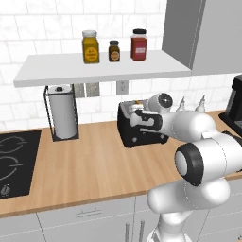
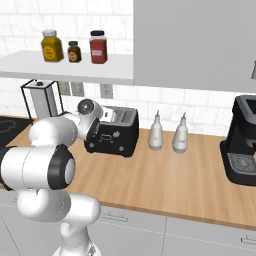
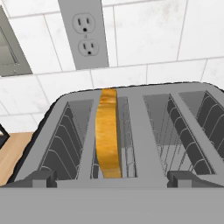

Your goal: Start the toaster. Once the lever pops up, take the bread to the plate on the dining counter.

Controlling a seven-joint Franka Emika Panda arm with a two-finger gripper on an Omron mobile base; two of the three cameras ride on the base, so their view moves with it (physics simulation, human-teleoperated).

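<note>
The black toaster [image 1: 142, 134] stands on the wood counter against the tiled wall, also seen as the toaster [image 2: 120, 131] from the right. In the hand view I look down over the toaster [image 3: 144, 127] from its near side. The bread [image 3: 108, 131] stands on edge in the slot left of centre, its golden crust facing up. My gripper [image 3: 111, 178] hovers just above the toaster's near edge, open, its fingertips [image 3: 41, 177] wide apart with nothing between them. The plate and the dining counter are out of view.
A paper towel holder [image 1: 62, 116] and a black cooktop [image 1: 14, 160] lie left of the toaster. A shelf [image 1: 99, 68] with three jars hangs above. Two white bottles [image 2: 156, 132] and a black coffee machine [image 2: 245, 145] stand to the right. A wall outlet [image 3: 87, 35] sits behind.
</note>
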